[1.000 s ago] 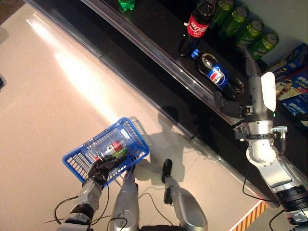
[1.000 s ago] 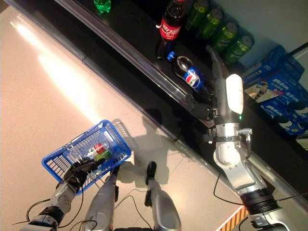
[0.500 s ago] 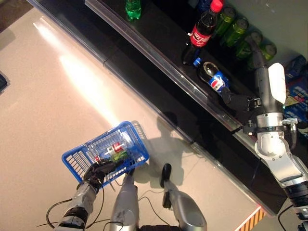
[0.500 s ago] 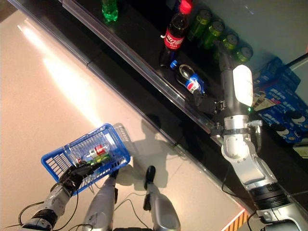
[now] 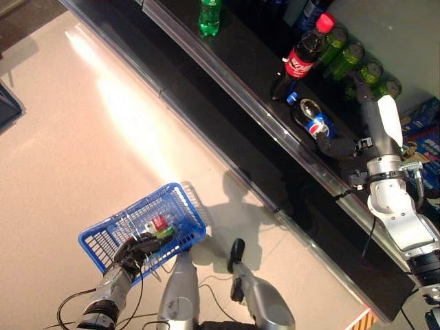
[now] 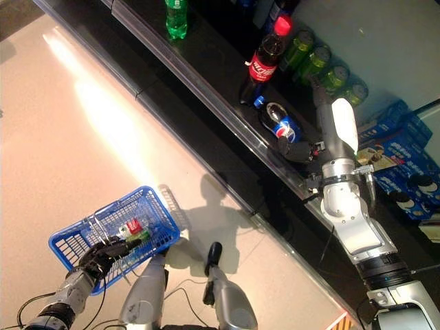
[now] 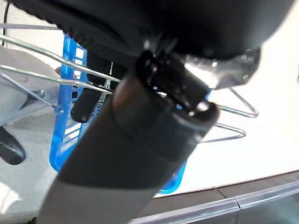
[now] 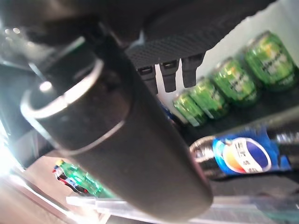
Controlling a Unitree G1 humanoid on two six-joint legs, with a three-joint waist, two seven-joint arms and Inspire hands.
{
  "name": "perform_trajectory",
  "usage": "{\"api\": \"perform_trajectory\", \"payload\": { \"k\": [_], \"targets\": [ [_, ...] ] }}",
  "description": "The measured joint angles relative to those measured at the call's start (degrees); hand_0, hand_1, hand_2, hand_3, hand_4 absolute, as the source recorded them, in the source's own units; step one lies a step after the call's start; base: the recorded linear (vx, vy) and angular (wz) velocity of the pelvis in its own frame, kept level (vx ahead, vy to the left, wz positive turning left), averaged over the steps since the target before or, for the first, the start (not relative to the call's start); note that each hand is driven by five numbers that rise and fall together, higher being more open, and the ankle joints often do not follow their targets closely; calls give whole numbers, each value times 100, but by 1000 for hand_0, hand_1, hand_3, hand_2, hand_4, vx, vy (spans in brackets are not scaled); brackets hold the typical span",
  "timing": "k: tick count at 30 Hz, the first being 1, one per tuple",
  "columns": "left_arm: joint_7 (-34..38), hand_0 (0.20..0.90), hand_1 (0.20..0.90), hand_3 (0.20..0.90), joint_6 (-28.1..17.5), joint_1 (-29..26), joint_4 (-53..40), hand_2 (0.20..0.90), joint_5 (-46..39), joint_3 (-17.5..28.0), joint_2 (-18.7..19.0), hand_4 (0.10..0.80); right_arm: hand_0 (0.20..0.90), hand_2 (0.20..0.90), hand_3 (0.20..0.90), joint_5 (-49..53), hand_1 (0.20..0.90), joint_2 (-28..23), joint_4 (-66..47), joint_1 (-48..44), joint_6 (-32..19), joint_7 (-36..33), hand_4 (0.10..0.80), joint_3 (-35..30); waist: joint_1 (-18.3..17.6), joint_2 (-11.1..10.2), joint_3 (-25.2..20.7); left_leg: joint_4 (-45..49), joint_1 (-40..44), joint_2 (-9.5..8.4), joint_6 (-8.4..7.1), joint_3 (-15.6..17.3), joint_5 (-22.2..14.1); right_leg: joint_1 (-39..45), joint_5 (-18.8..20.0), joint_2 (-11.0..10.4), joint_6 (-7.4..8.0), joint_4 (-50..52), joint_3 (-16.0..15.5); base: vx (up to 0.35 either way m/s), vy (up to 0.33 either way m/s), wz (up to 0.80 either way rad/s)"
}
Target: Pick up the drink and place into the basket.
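Fingers of the right hand [image 5: 328, 146] reach toward the base of the drink [image 5: 311, 122]; they are open and do not grip it. Drink: a dark cola bottle with blue cap and blue label, lying on its side on the black shelf [image 5: 234, 55], just beside an upright red-capped cola bottle [image 5: 302, 57]. A row of green cans [image 5: 357, 62] stands behind it. Left hand [image 5: 135, 248] is clenched round the wire handle [image 7: 42, 60] of the blue basket [image 5: 106, 237], held above the floor [image 5: 82, 137]. Basket contents: a small red-and-green item [image 5: 158, 227].
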Motion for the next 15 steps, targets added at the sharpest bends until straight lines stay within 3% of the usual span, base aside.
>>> {"api": "perform_trajectory", "payload": {
  "k": [15],
  "targets": [
    [-20, 300, 300, 200, 77, -56, -22, 300, 29, -24, 33, 100, 900, 900, 900, 1087, 900, 447, 1007, -394, 52, 853, 800, 202, 8, -10, -6, -3, -19, -60, 21, -26, -3, -2, 6, -44, -8, 0, -43, -3, 0, 0]
  ]
}}
